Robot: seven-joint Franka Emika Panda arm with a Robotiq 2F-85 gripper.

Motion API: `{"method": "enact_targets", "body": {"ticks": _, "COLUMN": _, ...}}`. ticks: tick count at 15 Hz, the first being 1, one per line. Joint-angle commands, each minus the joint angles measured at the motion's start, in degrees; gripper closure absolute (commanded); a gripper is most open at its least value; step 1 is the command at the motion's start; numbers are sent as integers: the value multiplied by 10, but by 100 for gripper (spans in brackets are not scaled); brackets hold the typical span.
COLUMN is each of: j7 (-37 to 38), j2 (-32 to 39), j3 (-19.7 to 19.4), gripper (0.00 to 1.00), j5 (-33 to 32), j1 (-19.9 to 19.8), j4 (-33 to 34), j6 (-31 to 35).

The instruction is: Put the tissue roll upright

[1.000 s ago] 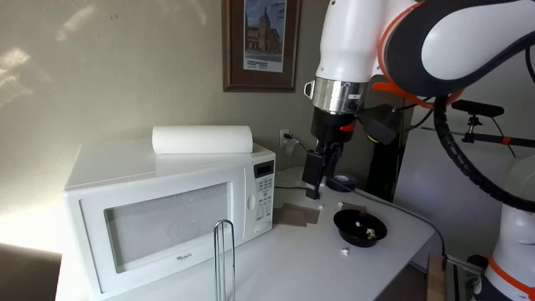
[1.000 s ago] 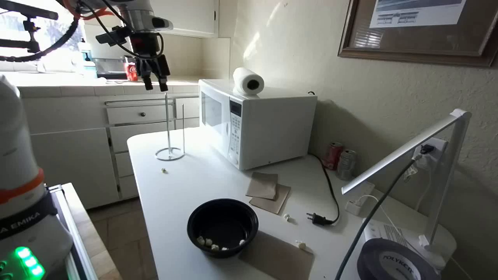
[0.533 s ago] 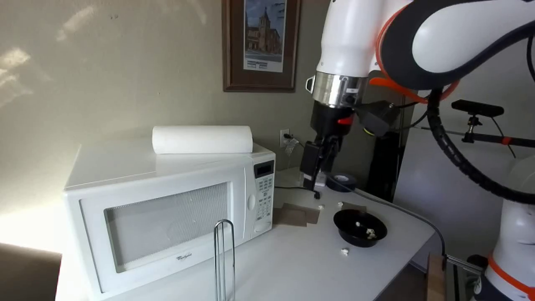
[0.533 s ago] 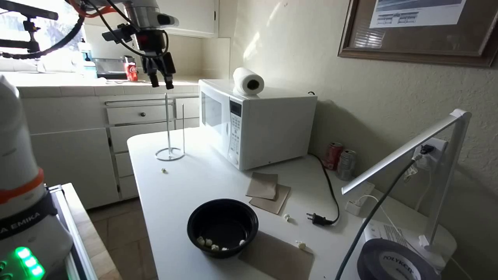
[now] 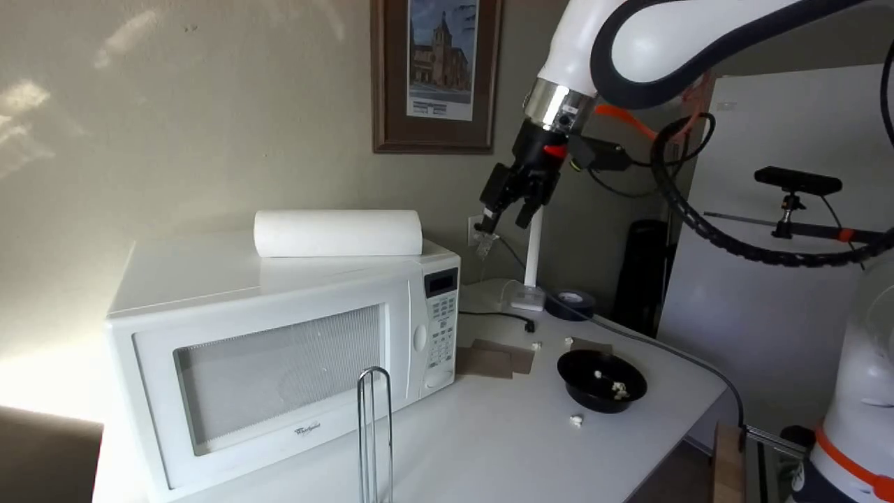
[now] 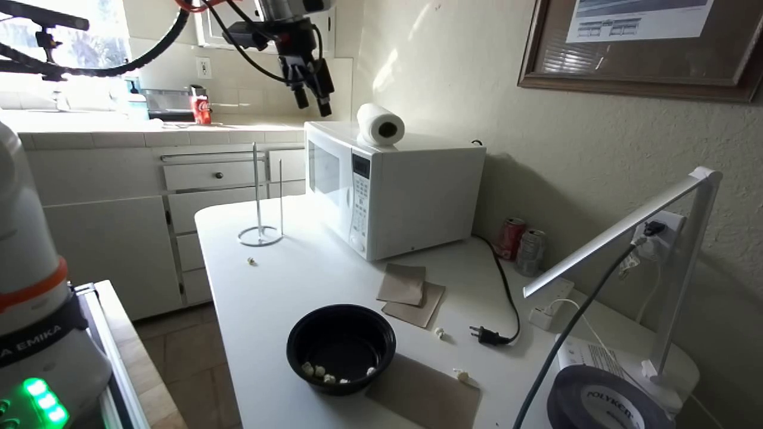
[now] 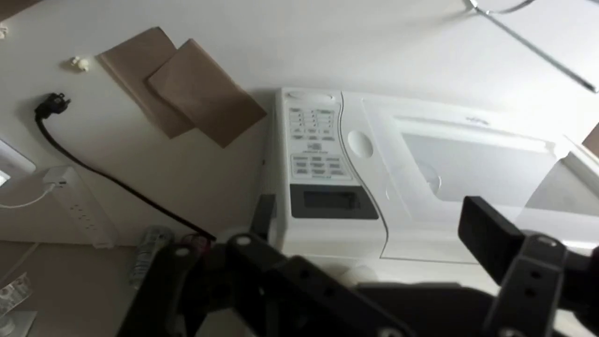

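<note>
Tissue roll (image 5: 339, 233) laid on its side on top of microwave (image 5: 279, 349). Gripper (image 5: 506, 223) held in midair, kinda tilted, fingers (image 7: 486, 236) spread pretty wide; control panel (image 7: 320, 145) seen beyond them in wrist view. Wire stand (image 6: 259, 205) parked on table (image 6: 286, 280).

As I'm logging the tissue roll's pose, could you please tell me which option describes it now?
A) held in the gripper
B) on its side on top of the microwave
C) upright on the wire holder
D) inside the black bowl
B, since both exterior views show the tissue roll lying lengthwise on top of the microwave, apart from the gripper.
</note>
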Motion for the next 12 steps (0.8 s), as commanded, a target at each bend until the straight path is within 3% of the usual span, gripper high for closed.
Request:
{"method": "enact_targets", "body": {"ticks": 1, "j7": -24, "j2": 67, "j3": -32, "gripper": 0, "j5": 33, "j1": -3, "j4": 48, "j6": 33}}
{"method": "enact_targets", "body": {"ticks": 7, "j7": -38, "j2": 163, "j3": -49, "gripper": 0, "j5": 121, "j1": 16, "j4": 115, "j6": 69}}
{"method": "enact_targets", "body": {"ticks": 12, "j7": -32, "j2": 172, "j3": -38, "gripper": 0, "j5": 118, "j1": 10, "j4": 123, "j6": 68}}
